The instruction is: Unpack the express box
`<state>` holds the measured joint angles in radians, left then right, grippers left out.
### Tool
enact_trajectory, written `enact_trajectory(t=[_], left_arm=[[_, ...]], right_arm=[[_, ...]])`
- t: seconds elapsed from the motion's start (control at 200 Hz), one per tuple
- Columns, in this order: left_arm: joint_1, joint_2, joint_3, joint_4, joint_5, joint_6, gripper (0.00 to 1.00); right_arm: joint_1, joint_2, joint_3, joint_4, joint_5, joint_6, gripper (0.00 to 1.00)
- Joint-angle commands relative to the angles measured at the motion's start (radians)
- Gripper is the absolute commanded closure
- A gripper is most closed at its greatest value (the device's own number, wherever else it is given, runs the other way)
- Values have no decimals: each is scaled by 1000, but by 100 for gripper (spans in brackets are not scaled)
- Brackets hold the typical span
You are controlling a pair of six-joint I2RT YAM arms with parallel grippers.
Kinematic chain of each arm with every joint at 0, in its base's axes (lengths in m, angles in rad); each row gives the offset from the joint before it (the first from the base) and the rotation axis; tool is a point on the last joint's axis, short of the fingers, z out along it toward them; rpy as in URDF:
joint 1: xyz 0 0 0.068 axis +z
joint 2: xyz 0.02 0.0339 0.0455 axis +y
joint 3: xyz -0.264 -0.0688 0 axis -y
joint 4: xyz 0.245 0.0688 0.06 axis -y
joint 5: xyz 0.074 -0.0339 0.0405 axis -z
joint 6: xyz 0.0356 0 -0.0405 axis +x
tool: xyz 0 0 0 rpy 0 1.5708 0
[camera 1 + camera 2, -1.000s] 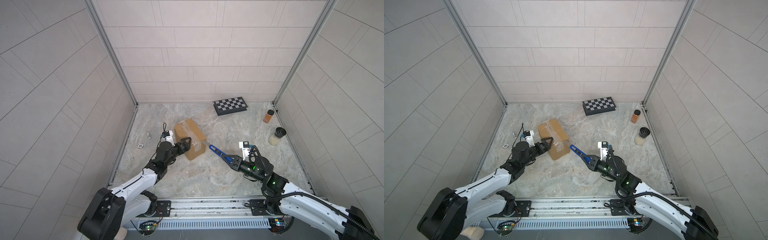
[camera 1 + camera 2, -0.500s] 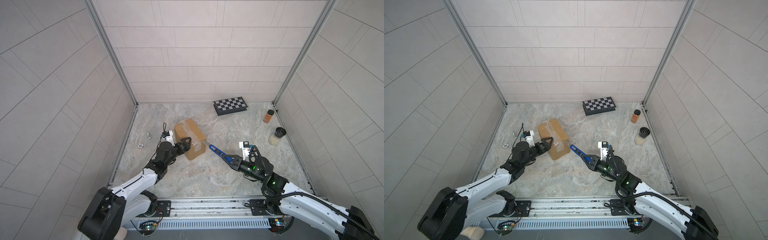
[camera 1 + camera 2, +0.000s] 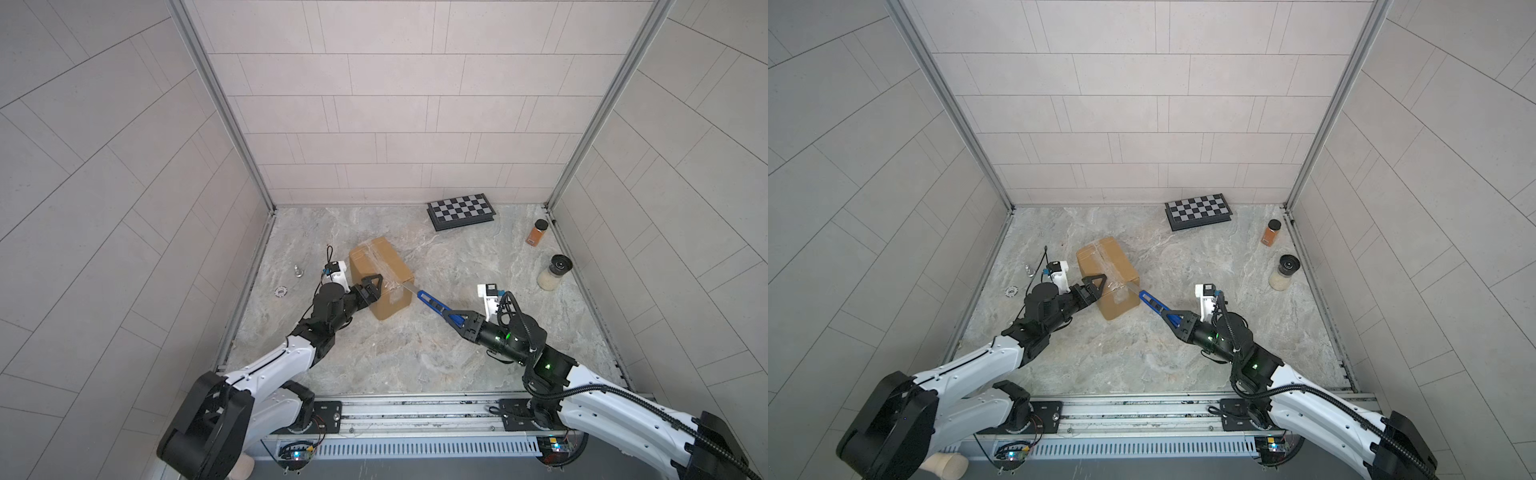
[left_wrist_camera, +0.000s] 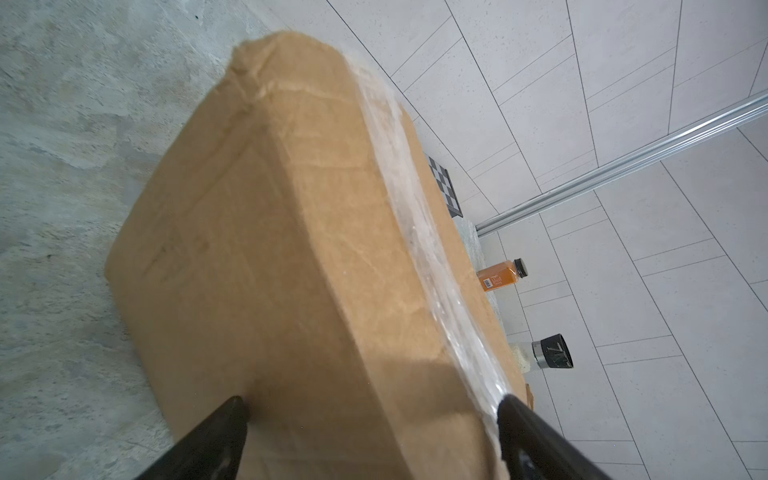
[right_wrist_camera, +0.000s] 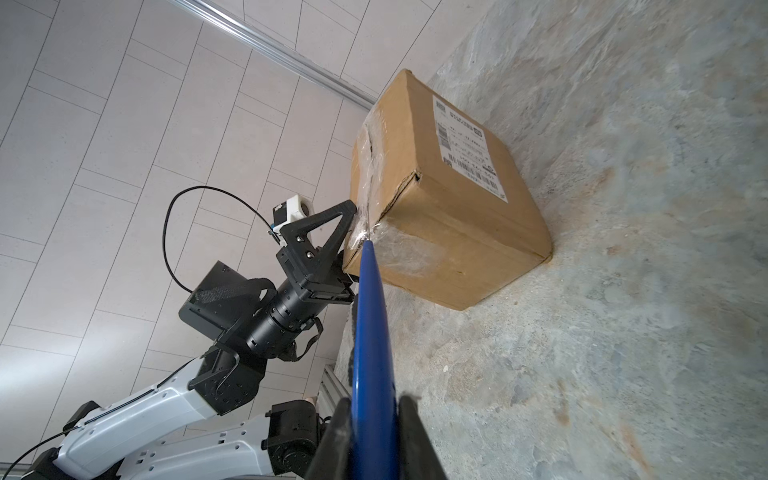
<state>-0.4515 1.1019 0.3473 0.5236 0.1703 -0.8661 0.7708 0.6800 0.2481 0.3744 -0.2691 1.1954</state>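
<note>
Express box (image 3: 376,259) likely light, stiff; hold bare cardboard, not slick tape (image 4: 409,199). Left tool (image 4: 370,403) spread astride; right tool (image 5: 374,432) clamps cutter (image 3: 432,304).

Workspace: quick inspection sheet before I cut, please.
Surface: marble-look table, no spills seen.
Job's things: express box flat on the table, seam taped; knife blade tip at the tape on its near corner.
Clutter: checkered case, orange jar, black-lidded jar far right; metal piece, disc far left; all apart from the box.
Tools: left tool open wide, straddling the box's corner; right tool shut on the knife's blue handle.
Cables: black loop at left wrist, clear of the box.
Surroundings: tiled walls; nothing else seen.
</note>
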Motion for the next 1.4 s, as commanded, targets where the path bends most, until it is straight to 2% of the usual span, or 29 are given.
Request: enact_trajectory(t=[0.0,0.736,0.896,1.081,1.392], left_arm=[[1,8,-7,27,14,-4,3],[-4,33,-2,61,31,-20,4],[-25,33,-2,78,22,-33,4],[-42,27,-4,93,8,-50,4],[-93,22,-19,119,-11,-76,4]], right_arm=[[10,-2,-12,20,6,20,100],[39,96,25,86,16,17,100],[54,95,50,47,39,4,100],[74,91,110,-77,77,-41,100],[85,115,125,-115,115,-34,100]])
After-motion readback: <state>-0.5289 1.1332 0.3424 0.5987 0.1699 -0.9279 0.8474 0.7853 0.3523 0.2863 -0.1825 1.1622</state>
